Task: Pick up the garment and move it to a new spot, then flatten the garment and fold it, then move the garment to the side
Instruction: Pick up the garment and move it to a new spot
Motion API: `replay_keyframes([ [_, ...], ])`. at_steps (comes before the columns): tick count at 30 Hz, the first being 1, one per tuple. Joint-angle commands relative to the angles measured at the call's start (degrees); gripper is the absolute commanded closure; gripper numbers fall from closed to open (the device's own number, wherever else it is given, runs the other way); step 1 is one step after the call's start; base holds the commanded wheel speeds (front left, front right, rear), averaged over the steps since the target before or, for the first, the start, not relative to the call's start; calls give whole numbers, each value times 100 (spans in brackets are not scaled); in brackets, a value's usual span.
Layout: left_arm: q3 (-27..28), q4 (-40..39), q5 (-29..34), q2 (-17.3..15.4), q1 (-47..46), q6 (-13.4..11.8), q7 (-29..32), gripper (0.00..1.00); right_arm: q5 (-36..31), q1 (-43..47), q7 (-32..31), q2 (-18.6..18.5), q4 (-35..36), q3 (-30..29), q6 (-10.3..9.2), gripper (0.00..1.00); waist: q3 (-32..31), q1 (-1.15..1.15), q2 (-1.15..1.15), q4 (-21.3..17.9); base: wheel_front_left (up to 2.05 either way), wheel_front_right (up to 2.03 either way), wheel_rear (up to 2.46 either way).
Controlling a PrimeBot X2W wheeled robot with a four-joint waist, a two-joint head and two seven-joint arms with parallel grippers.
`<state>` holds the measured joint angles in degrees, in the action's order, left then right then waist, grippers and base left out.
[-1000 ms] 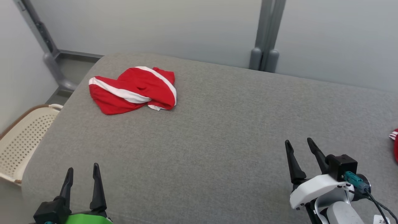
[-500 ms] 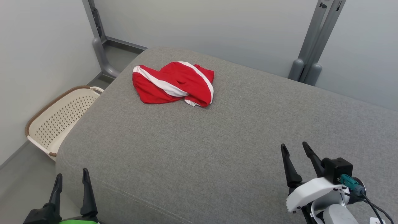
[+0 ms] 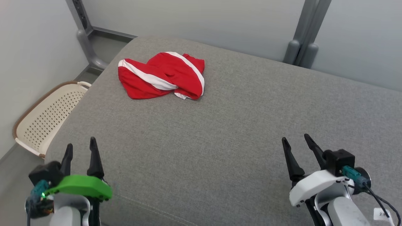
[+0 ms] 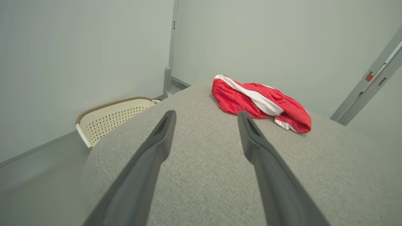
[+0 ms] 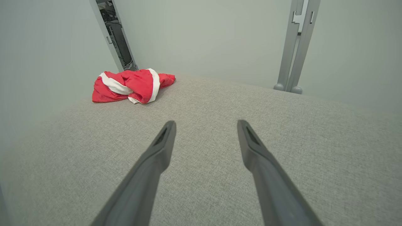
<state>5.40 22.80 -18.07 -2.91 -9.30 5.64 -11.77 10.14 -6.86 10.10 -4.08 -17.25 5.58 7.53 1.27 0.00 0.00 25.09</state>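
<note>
Red-and-white garment (image 3: 161, 76) crumpled on grey cushion (image 3: 220, 131), 11 o'clock. Left gripper (image 3: 81, 142) at 7, right gripper (image 3: 294, 137) at 5; both spread wide, well apart from garment.

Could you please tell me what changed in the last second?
The head view swung, shifting the whole picture. The left end effector has moved slightly, more of its green cover showing; nothing was grasped. The crumpled red garment with white stripes lies unmoved on the grey fabric cushion; the right end effector hardly moved; both stay open.
</note>
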Motion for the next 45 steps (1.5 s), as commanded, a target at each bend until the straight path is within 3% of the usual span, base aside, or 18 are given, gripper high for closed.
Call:
replay_keyframes([
  [1,31,201,-64,-45,-384,29,73,0,-42,-127,-54,-75,84,32,-9,0,351,0,0,-320,0,0,0],
  [9,337,1703,-829,-60,-2232,-111,855,0,-104,-454,-428,-436,589,293,-9,0,1152,0,0,-1063,0,0,0],
  [17,535,2723,-1118,-443,-3587,-351,1544,0,-79,-704,-676,-650,1141,604,-9,0,1933,0,0,-1860,0,0,0],
  [23,500,3026,-1038,-814,-4411,-632,1967,0,-147,-851,-819,-798,1655,657,-9,0,2592,0,0,-2278,0,0,0],
  [31,453,3379,-899,-1139,-4859,-1120,2299,0,-190,-685,-896,-846,2037,449,-9,0,3052,0,0,-2561,0,0,0],
  [37,378,3601,-845,-1103,-4901,-1281,2354,0,-201,-616,-848,-798,2065,379,-9,0,3097,0,0,-2565,0,0,0],
  [38,365,3628,-842,-1089,-4891,-1275,2342,19,-189,-624,-831,-795,2049,386,-9,0,3072,0,0,-2563,0,0,0],
  [39,337,3641,-820,-1081,-4872,-1247,2303,89,-178,-639,-827,-786,2019,391,-9,0,3026,0,0,-2553,0,0,0],
  [40,324,3658,-831,-1057,-4846,-1245,2289,100,-182,-640,-815,-766,1993,396,-9,0,2975,0,0,-2539,0,0,0],
  [45,285,3403,-762,-1155,-4943,-1239,1854,100,-114,-638,-745,-717,1789,423,-9,0,2559,0,0,-2455,0,0,0],
])
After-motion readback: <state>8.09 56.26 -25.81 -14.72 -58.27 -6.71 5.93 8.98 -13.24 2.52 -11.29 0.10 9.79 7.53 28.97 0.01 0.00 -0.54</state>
